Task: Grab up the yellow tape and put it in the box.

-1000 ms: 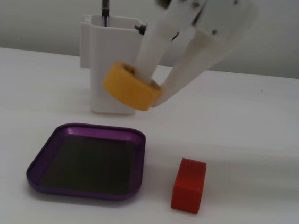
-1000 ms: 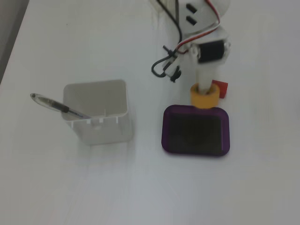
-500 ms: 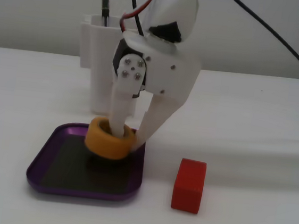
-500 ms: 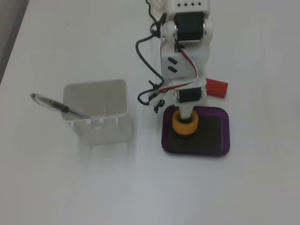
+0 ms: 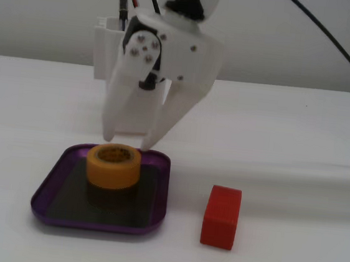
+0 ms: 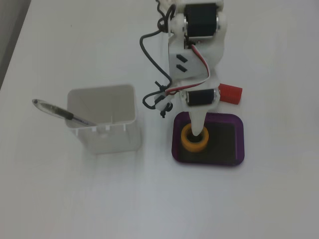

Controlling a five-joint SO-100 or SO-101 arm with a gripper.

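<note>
**Tape down in the box, my gripper spread above it**

The tape (image 5: 113, 165) sits flat on the dark floor of the box (image 5: 49, 186), its hole facing up, toward the back of the box in the front fixed view. It is a short yellow-orange roll with a printed ring round its core, and it stands level rather than tilted.

My gripper (image 5: 125, 143) hangs directly behind and above the roll. My fingers are spread wide, with clear gap between them, and I hold nothing. In the front view both tips come down to about the roll's top rim, the left one (image 5: 107, 137) at its back left edge and the right one (image 5: 146, 145) at its back right edge. Whether either tip touches the tape I cannot tell from here. In the top-down fixed view my gripper (image 6: 196, 130) covers the roll's middle, so the tape (image 6: 188, 145) shows only as a ring around it, in the box's (image 6: 239, 144) left half.

So the tape lies straight under me, and its axis is vertical, in line with my fingers. I judge the placing done; what is left is to lift straight up without snagging the roll.

The red block (image 5: 221, 216) stands on the worktop (image 5: 300, 131) to the right of the box, well clear of my path.
</note>
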